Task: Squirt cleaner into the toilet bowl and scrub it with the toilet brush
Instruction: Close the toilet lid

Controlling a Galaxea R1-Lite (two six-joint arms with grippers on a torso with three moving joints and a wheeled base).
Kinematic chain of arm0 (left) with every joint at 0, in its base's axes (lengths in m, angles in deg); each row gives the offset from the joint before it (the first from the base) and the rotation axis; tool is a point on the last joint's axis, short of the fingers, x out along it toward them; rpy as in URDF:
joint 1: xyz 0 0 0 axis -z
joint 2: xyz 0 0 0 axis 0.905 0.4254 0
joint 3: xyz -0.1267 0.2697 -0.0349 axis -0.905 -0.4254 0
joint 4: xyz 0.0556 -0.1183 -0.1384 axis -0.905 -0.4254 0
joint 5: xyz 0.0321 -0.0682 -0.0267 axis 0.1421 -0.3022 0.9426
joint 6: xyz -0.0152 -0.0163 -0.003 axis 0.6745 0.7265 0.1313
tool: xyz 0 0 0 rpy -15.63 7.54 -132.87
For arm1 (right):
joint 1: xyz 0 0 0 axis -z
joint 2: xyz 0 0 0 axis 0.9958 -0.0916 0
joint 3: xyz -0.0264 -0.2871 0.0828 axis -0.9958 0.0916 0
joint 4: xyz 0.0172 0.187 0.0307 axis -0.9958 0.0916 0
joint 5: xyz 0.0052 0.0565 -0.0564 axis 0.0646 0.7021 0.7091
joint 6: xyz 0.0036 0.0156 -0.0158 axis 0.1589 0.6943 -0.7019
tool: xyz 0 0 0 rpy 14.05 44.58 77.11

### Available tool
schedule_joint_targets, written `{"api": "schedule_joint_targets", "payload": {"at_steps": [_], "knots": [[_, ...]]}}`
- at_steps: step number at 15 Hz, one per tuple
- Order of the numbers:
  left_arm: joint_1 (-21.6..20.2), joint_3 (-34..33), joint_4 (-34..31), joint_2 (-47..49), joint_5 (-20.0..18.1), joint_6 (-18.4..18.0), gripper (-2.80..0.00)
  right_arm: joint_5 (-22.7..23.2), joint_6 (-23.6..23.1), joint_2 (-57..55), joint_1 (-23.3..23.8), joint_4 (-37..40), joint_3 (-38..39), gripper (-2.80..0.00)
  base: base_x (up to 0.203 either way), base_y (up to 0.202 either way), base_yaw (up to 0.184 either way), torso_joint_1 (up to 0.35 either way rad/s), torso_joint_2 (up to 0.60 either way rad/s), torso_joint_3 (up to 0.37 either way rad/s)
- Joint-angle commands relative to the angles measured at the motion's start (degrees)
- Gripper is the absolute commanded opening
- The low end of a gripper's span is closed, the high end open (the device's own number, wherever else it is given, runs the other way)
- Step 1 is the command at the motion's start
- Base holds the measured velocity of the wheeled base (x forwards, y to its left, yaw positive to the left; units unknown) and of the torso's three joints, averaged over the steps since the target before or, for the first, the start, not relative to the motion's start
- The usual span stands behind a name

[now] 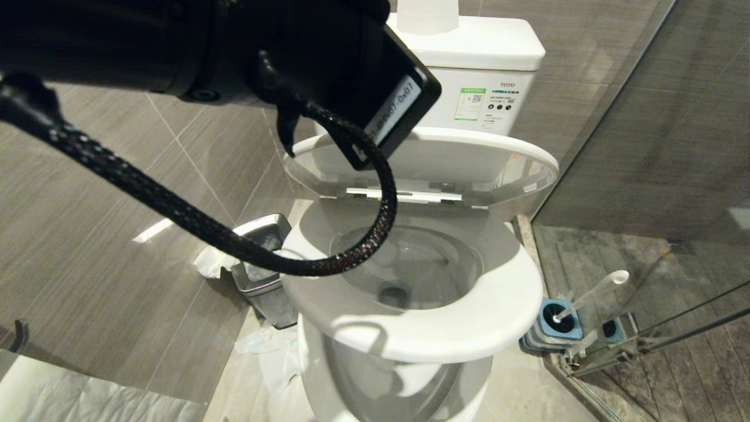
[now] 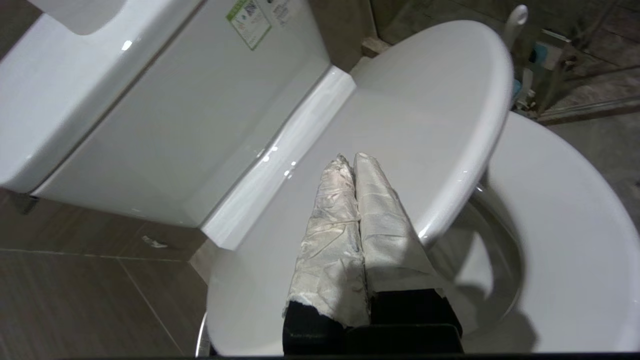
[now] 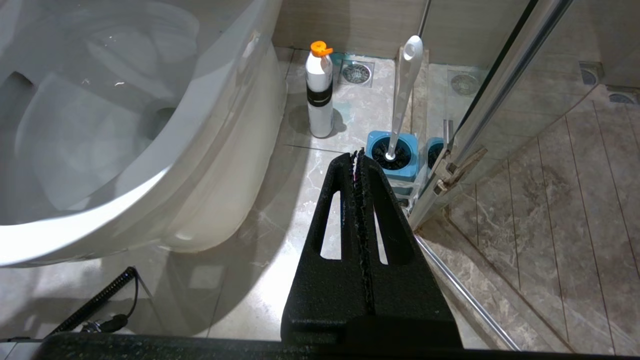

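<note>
The toilet bowl (image 1: 410, 266) stands open, its white seat (image 1: 445, 331) partly raised and its lid (image 1: 422, 167) half raised before the tank (image 1: 486, 70). My left arm (image 1: 234, 47) reaches across the top of the head view. Its tape-wrapped left gripper (image 2: 352, 157) is shut and empty, lying over the lid (image 2: 425, 100) near the tank; contact is unclear. The toilet brush (image 1: 592, 296) stands in its blue holder (image 1: 559, 319) on the floor right of the toilet. The white cleaner bottle (image 3: 320, 95) with an orange cap stands beside the brush (image 3: 405, 100). My right gripper (image 3: 357, 152) hangs shut and empty low over the floor.
A small steel bin (image 1: 263, 264) with crumpled paper (image 1: 211, 261) beside it sits left of the toilet. A glass shower door (image 1: 644, 205) and its metal frame (image 3: 450, 170) close off the right side just past the brush holder. A black cable (image 1: 176, 205) loops over the seat.
</note>
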Motion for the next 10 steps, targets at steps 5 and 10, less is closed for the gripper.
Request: {"api": "schedule_joint_targets", "payload": {"at_steps": [5,10], "knots": [[5.5,-0.1,-12.1,0.9,0.3,10.0,-2.8,-0.1,0.0,0.0,0.0,-0.1,0.0,-2.8,0.0,0.0,0.0,0.0,0.0,0.0],[6.8,-1.2,-14.1,1.6,-1.9,15.3,-2.8,0.0,0.0,0.0,0.0,-0.1,0.0,-2.8,0.0,0.0,0.0,0.0,0.0,0.0]]}}
